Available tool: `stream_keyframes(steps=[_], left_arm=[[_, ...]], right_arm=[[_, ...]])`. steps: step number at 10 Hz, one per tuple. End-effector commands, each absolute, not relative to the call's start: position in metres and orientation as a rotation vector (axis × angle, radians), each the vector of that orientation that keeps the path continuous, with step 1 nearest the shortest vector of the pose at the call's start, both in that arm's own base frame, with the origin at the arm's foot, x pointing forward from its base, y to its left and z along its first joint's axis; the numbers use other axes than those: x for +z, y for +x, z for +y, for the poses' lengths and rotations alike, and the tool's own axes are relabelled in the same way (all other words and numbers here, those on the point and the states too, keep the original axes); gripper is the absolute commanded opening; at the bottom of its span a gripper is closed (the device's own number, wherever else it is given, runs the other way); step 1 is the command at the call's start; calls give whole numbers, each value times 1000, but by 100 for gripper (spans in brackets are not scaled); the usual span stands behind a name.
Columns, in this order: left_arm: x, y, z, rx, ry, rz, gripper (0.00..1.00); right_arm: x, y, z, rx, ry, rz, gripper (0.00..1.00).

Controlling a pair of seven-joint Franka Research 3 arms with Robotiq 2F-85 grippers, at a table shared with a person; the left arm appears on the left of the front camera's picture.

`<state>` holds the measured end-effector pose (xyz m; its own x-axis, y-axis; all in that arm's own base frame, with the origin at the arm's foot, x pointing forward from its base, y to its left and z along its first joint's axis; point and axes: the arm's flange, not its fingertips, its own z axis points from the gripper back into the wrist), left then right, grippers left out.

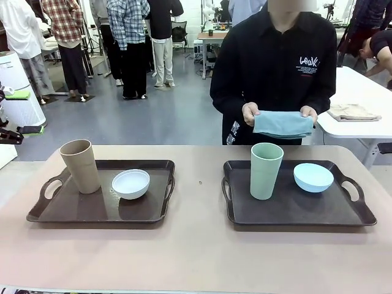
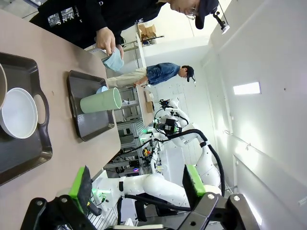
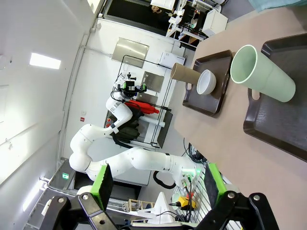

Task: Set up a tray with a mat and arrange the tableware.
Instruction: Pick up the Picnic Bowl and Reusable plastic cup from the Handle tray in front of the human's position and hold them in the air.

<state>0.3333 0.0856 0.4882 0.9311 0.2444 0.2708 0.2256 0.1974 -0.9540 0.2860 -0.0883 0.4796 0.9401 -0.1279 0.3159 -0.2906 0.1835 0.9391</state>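
Note:
Two dark brown trays lie on the table. The left tray (image 1: 61, 211) holds a tan cup (image 1: 81, 165) and a white bowl (image 1: 130, 184). On the right tray (image 1: 294, 211) stand a pale green cup (image 1: 266, 170) and a light blue bowl (image 1: 313, 177). At the far side a person holds a folded blue-green mat (image 1: 283, 124) in both hands above the table edge. My left gripper (image 2: 137, 184) is open and holds nothing, high off the table, with the green cup (image 2: 100, 100) and white bowl (image 2: 18, 112) far ahead. My right gripper (image 3: 158, 184) is open too, well away from the green cup (image 3: 261, 74) and tan cup (image 3: 184, 73).
A bare strip of tabletop (image 1: 199, 196) separates the trays, and more bare table runs along the near edge. A white side table (image 1: 361, 92) at the back right carries a folded tan cloth (image 1: 352, 112). Several people stand farther off on the left.

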Motion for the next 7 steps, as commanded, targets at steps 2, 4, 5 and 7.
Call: stream_keyframes(steps=[2,4,5,7], left_arm=[[488,333,86,14,-1384,-405,100],[556,339,21,-339,-925,-679,100],[587,350,-8,-460,-740,-744,100],[626,378,-74,-700,-400,-750,100]], right_arm=[[480,286,-88,118,1391,-359,100],[524,296,-84,160,1009,-448,100],[550,302,-81,138,895,-462,100],[579,337,-87,34,633,-386,100]])
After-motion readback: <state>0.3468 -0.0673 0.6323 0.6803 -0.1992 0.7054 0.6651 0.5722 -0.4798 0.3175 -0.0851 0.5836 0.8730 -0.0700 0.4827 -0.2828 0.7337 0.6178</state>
